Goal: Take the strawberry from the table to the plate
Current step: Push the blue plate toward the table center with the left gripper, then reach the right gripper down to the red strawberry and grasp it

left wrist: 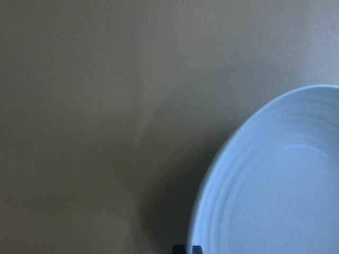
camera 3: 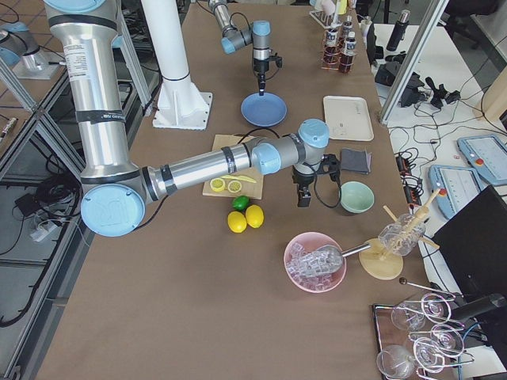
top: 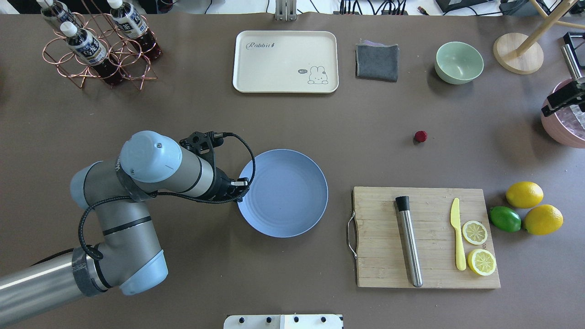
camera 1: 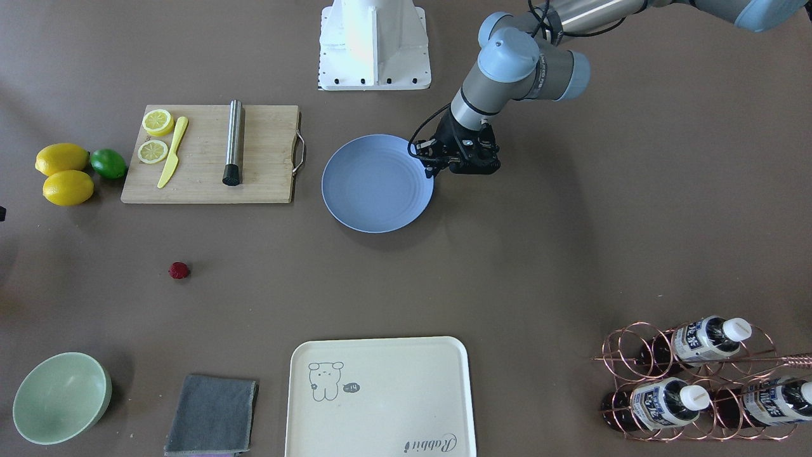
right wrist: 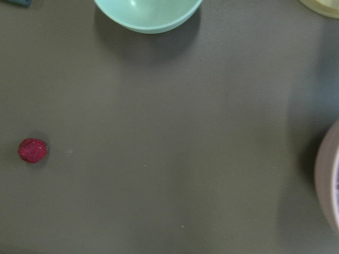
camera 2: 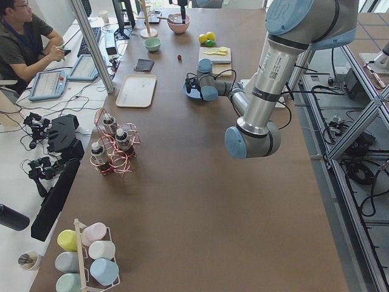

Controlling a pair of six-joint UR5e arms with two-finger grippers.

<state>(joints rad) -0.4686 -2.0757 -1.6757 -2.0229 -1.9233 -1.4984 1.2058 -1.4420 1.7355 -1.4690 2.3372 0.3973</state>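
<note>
The strawberry (top: 421,135), small and dark red, lies alone on the brown table (top: 365,151) between the green bowl and the cutting board; it also shows at the left of the right wrist view (right wrist: 33,150). The blue-grey plate (top: 283,193) sits mid-table with nothing on it. My left gripper (top: 242,187) hangs at the plate's left rim, its fingertips (left wrist: 180,248) closed on the rim. My right gripper (top: 560,103) hovers over the table to the right of the strawberry; its fingers are wide open.
A wooden cutting board (top: 425,237) carries a metal muddler, a yellow knife and lemon slices. Two lemons and a lime (top: 505,218) lie beside it. At the far edge stand a green bowl (top: 459,62), a grey cloth (top: 377,61), a cream tray (top: 285,61) and a bottle rack (top: 98,45). A pink bowl (top: 564,130) sits at the far right.
</note>
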